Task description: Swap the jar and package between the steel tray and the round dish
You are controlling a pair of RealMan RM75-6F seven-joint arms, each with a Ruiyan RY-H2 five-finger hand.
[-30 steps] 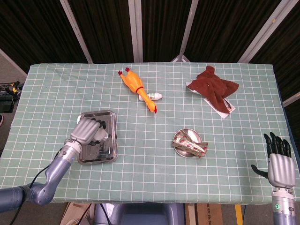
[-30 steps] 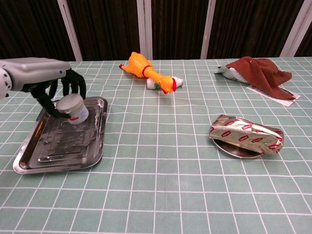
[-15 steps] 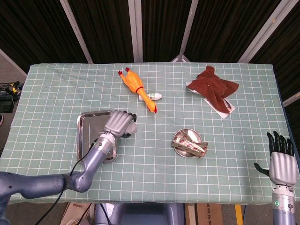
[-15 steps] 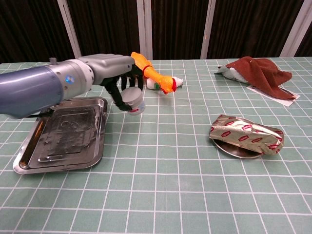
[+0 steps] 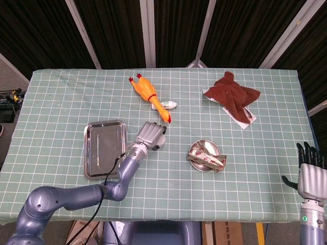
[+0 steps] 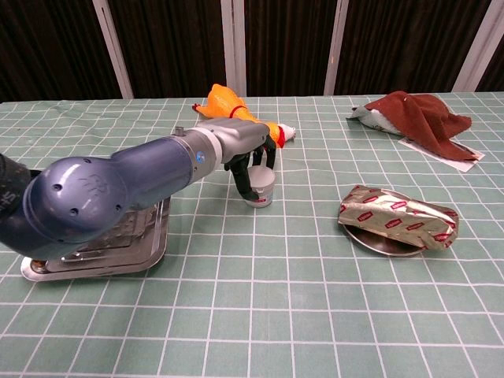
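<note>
Between the steel tray (image 5: 103, 146) and rubber chicken (image 5: 149, 95), the left hand (image 6: 246, 148) grips the jar (image 6: 260, 187); the right hand's (image 5: 312, 175) fingers are spread, empty.

Rubber chicken (image 5: 151, 97) over a small tube (image 5: 170, 104); brown cloth (image 5: 232, 94) on a card (image 5: 247, 118).

Jar (image 6: 260, 187): mostly covered by left hand (image 5: 150, 136) in head view; label too small to read. Steel tray (image 6: 150, 233): largely masked by the left arm in chest view. Right hand (image 5: 310, 176): forearm cut off by the bottom edge in head view; absent from chest view. Round dish (image 6: 376, 241): mostly hidden under package (image 6: 398, 216). White item (image 5: 171, 105) behind rubber chicken (image 5: 150, 97): partly hidden, markings illegible. Paper (image 5: 244, 117) mostly under brown cloth (image 5: 231, 93).
</note>
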